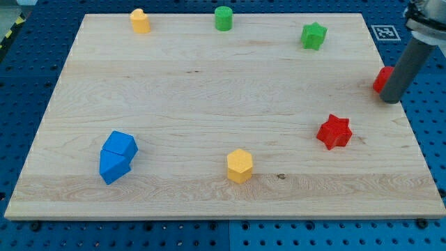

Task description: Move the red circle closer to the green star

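Observation:
The red circle sits at the board's right edge, partly hidden behind my rod. My tip rests just right of and below it, touching or nearly touching it. The green star lies near the view's top right, up and to the left of the red circle, well apart from it.
A red star lies below the red circle at lower right. A yellow hexagon sits at bottom centre, two blue blocks at lower left. A green cylinder and a yellow block stand along the top. The wooden board ends just right of my tip.

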Controlling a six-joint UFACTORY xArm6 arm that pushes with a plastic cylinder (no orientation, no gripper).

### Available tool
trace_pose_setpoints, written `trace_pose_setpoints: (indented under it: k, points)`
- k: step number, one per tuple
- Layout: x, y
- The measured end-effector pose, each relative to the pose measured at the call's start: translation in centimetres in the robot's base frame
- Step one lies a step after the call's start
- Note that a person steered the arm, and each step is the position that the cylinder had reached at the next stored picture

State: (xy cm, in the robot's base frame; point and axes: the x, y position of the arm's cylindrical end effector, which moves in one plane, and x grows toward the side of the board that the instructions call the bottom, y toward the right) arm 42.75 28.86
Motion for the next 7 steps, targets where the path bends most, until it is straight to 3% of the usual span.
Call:
trace_pose_setpoints:
  k: [1,7]
  points:
    - [0.3,1.7]
    - [-13.8,-5.9]
